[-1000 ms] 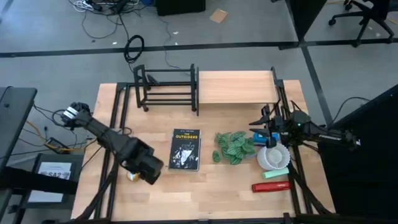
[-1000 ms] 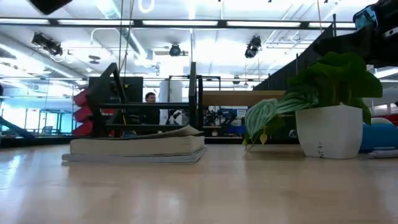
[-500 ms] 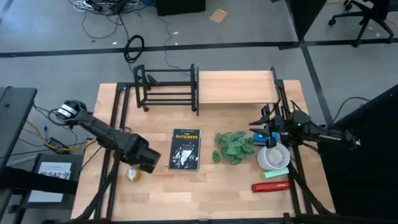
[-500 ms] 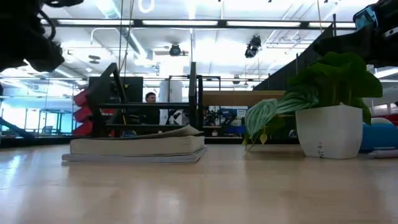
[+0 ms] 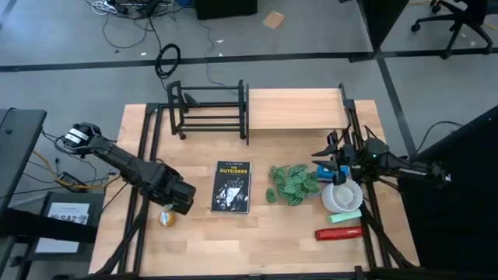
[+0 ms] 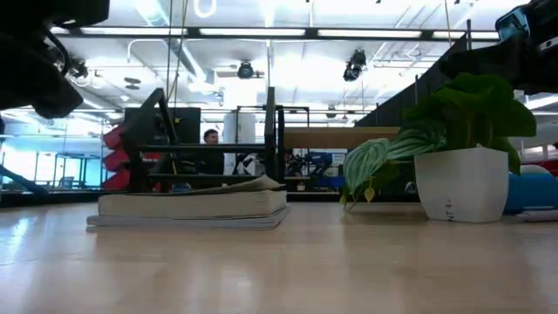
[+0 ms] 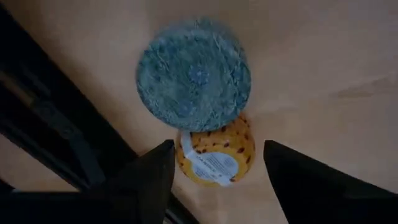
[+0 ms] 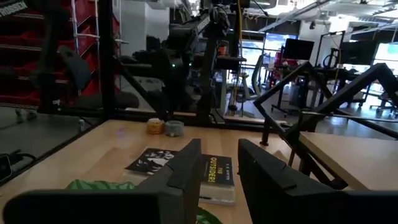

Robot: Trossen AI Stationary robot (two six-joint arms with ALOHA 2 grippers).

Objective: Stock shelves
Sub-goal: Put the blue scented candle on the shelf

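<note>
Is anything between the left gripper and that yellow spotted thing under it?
Nothing visible. The left gripper hangs open right over the yellow spotted item, a finger on each side; the blue-grey fuzzy disc lies just beyond, touching it.

Black bar rack point(image 5: 208, 109) beside wooden board shelf point(image 5: 296, 108), table's far edge.

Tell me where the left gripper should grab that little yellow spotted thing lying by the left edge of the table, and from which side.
Probably from straight above, across its rounded yellow body. The left gripper hangs open over it, one finger on each side. Close on the sides, not the labelled end; the blue-grey fuzzy disc touches its far end, so stay clear of that.
</note>
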